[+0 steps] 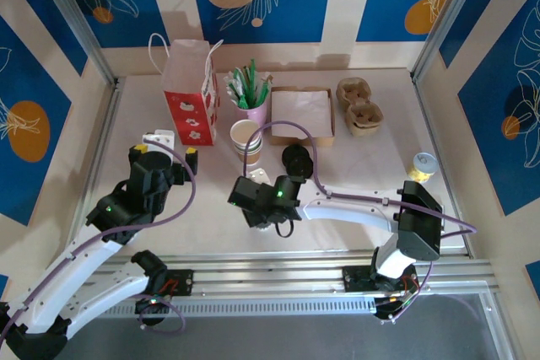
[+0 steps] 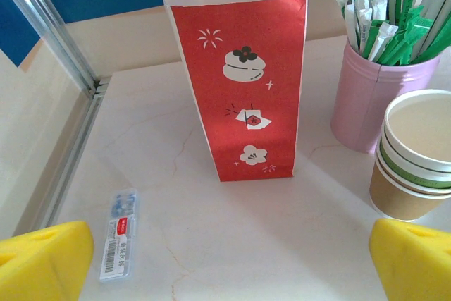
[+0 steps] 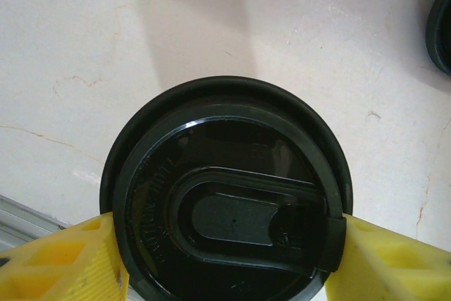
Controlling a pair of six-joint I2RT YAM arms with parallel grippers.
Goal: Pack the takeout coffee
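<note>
A black coffee lid is pinched at its rim between the yellow fingers of my right gripper, seen flat from above the table. In the top view that gripper hangs near the table's front middle. A stack of paper cups stands just behind it, and the red and white paper bag stands upright at the back left. My left gripper is open with nothing in it, facing the bag and the cups; its fingertips frame bare table.
A pink cup of green and white stirrers stands beside the bag. Spare black lids, a brown napkin tray, pulp cup carriers and a can lie to the right. A small clear packet lies near the left rail.
</note>
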